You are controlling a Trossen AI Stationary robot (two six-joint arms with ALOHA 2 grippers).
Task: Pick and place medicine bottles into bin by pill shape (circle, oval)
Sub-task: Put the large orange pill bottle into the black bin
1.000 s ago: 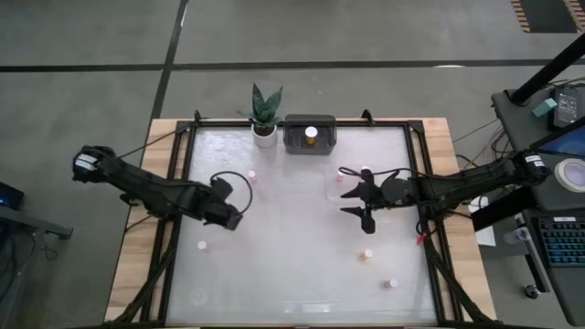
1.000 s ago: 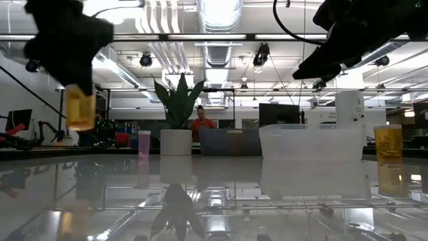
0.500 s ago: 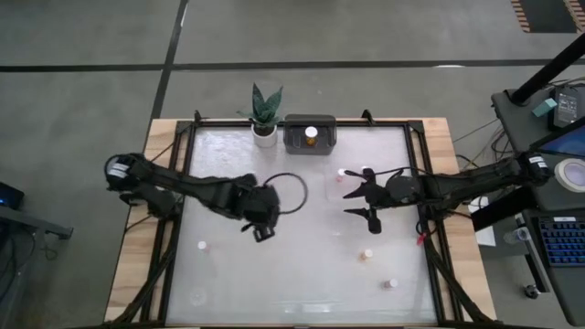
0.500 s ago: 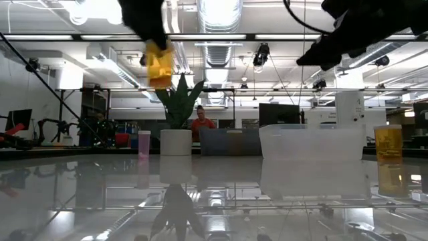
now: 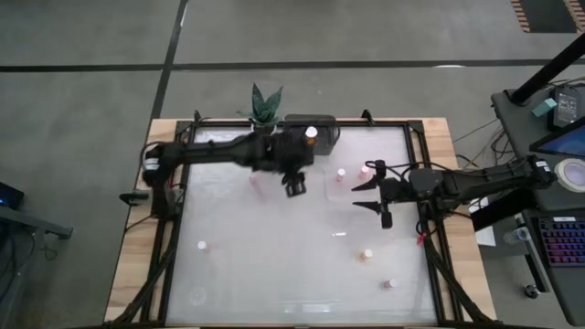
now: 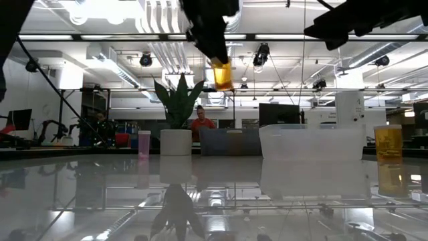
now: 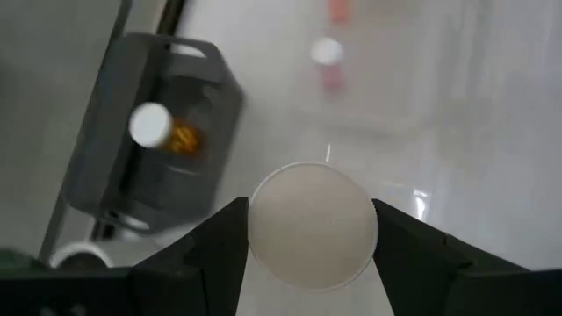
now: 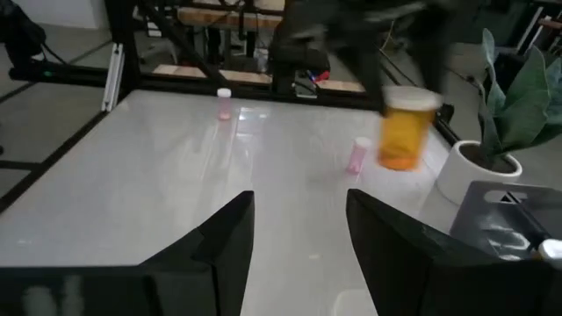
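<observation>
- Far left on the desk (image 5: 274, 265), a small pinkish bottle (image 5: 202, 245) stands alone near the left edge, well apart from both arms and not yet sorted.
- Further along, at the back edge, the white plant pot (image 5: 264, 135) sits just beside the dark bin (image 5: 294, 143); it is no part of the sorting.
- The left hand (image 5: 294, 181) reaches across to a spot just in front of the dark bin, clenched on an amber bottle (image 6: 222, 73). The left wrist view looks straight down on that bottle's white cap (image 7: 313, 225), pinched on either side by the fingers (image 7: 219, 250). It hangs well above the desk, probably so it clears the bin wall before being let go.
- Inside the dark bin stands one amber bottle with a white cap (image 7: 162, 130), which suggests this bin collects the amber kind.
- Just right of it, a clear bin (image 6: 311, 142) holds two pinkish bottles (image 5: 341, 173), presumably the other pill shape.
- The right hand (image 5: 372, 194) hovers near the clear bin's right side, fingers (image 8: 219, 241) spread and holding nothing. A pinkish bottle (image 5: 364, 169) lies just beside it, already inside the clear bin.
- Toward the front right, an amber bottle (image 5: 366, 255) and another white-capped bottle (image 5: 390, 284) wait on the desk, well apart from either hand.
</observation>
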